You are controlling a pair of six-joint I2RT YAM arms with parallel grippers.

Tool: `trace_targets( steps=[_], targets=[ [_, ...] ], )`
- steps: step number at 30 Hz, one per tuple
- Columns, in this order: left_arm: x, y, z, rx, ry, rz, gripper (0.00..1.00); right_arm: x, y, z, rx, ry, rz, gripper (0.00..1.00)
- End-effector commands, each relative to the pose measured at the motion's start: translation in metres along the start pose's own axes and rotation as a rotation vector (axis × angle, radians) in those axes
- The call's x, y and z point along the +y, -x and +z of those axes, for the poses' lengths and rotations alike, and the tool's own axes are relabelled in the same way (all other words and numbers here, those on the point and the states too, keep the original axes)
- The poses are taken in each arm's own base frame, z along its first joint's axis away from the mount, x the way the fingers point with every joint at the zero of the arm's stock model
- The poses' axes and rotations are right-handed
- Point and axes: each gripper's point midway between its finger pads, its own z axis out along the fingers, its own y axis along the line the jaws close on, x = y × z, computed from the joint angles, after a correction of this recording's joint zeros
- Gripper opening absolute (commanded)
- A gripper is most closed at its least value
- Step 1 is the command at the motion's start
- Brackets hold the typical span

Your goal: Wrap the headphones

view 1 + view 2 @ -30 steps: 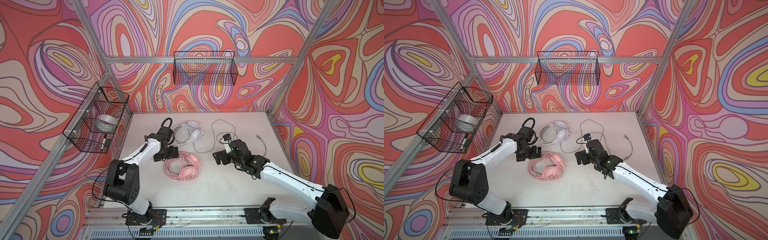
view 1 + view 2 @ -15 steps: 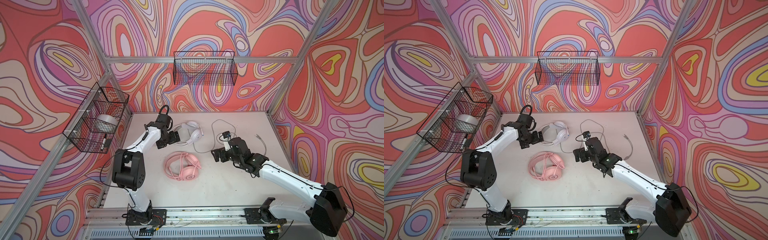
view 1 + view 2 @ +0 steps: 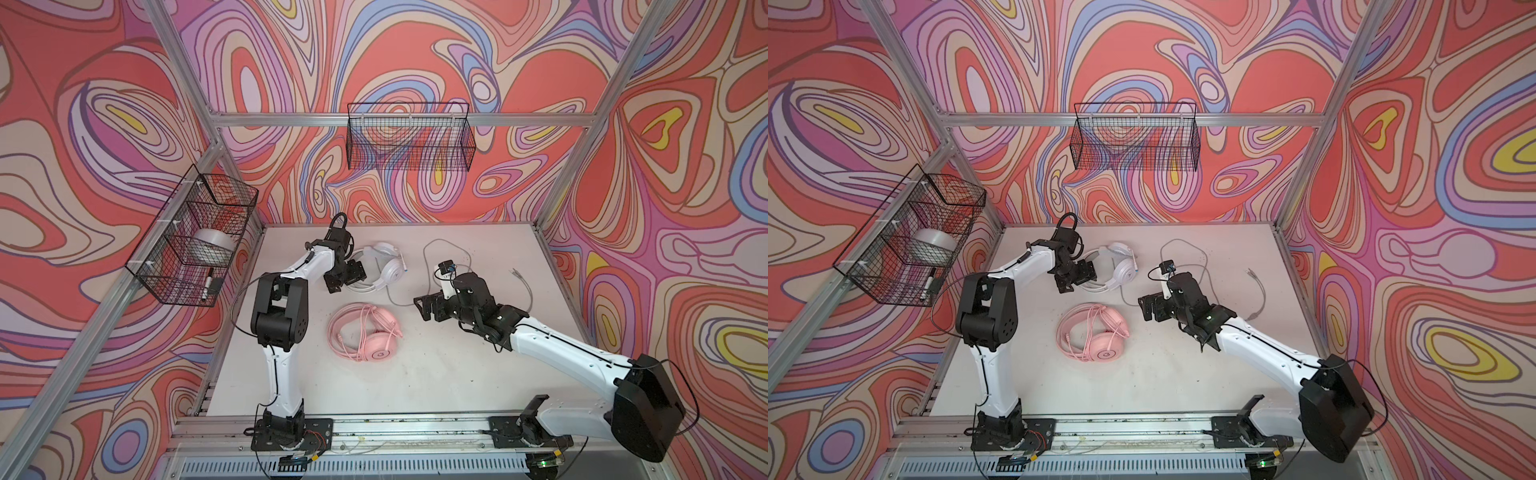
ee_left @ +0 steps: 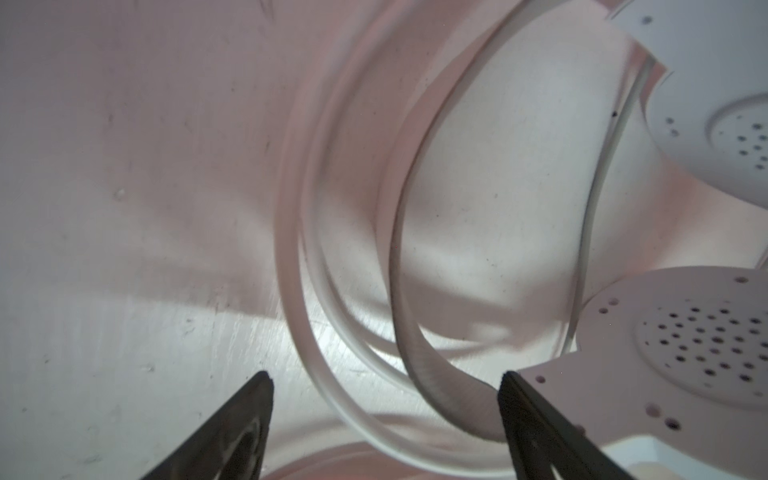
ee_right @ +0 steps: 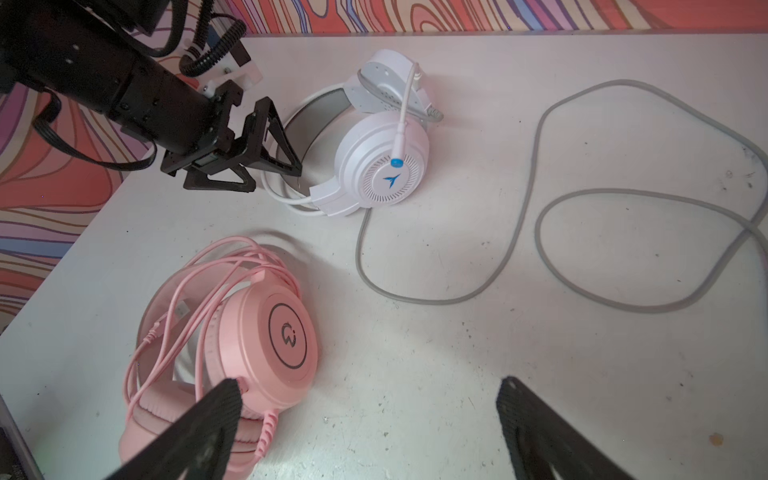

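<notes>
Headphones, white (image 5: 384, 166): light; springy headband (image 4: 291, 249) straddled by parted left gripper (image 3: 347, 279); limp grey cable (image 5: 424, 300) is best pinched by wide-open right gripper (image 5: 370, 384).

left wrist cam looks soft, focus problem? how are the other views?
Left wrist view: the white plastic over-ear headset sits very close, so its headband blurs; pinkish cast, hard shadow on the table. Right wrist view: sharp, logo on the pink over-ear headset readable, thin grey cable crisp. Both top views: even light, no glare.
</notes>
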Motion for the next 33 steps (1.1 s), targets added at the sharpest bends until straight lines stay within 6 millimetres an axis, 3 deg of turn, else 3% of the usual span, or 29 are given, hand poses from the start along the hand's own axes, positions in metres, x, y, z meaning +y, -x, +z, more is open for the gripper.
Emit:
trace_targets(
  steps=[1,7,13,18,24,30,33],
  targets=[
    [0.005,0.012,0.011,-0.021,0.044,-0.015,0.76,0.001,0.009,0.001,-0.019,0.008,-0.002,0.98],
    [0.011,0.026,0.025,-0.037,0.111,0.021,0.73,-0.007,0.005,0.002,-0.002,-0.015,-0.005,0.99],
    [0.02,0.029,0.04,-0.025,0.169,0.036,0.64,-0.015,0.001,0.002,0.011,-0.034,0.002,0.98],
    [0.026,0.028,0.047,-0.018,0.196,0.038,0.46,-0.018,0.0,0.003,0.018,-0.042,0.0,0.98],
    [0.024,0.034,0.04,-0.051,0.188,0.014,0.29,-0.029,-0.003,0.002,0.05,-0.076,-0.025,0.98],
    [0.006,0.046,0.022,-0.098,0.12,0.014,0.0,-0.054,-0.009,-0.005,0.116,-0.102,-0.015,0.99],
    [-0.009,0.05,0.013,-0.107,0.056,0.028,0.0,-0.07,-0.012,-0.008,0.156,-0.138,0.004,0.98]
  ],
)
